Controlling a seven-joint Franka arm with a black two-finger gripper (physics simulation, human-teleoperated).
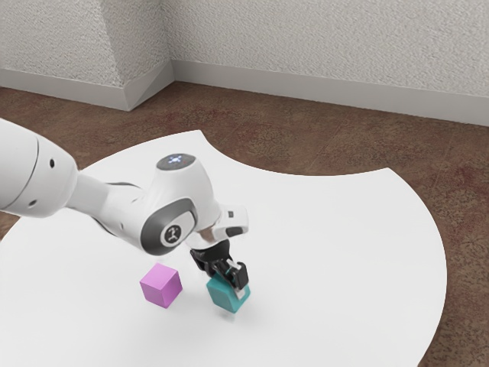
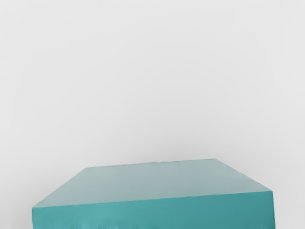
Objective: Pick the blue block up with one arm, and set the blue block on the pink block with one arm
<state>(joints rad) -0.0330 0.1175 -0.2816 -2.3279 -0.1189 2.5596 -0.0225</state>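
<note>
The blue block (image 1: 226,298), teal in colour, sits low at the table's surface, a short way to the exterior view's right of the pink block (image 1: 160,284). My gripper (image 1: 231,281) reaches down onto the blue block from above, a finger on each of two opposite sides, shut on it. I cannot tell whether the block rests on the table or hangs just off it. In the wrist view the blue block (image 2: 157,191) is large and close under my hand. The pink block stands free on the table, apart from the blue one.
The round white table (image 1: 344,245) spreads wide to the exterior view's right and back. Its edge runs along the right and back, with brown floor (image 1: 321,130) beyond.
</note>
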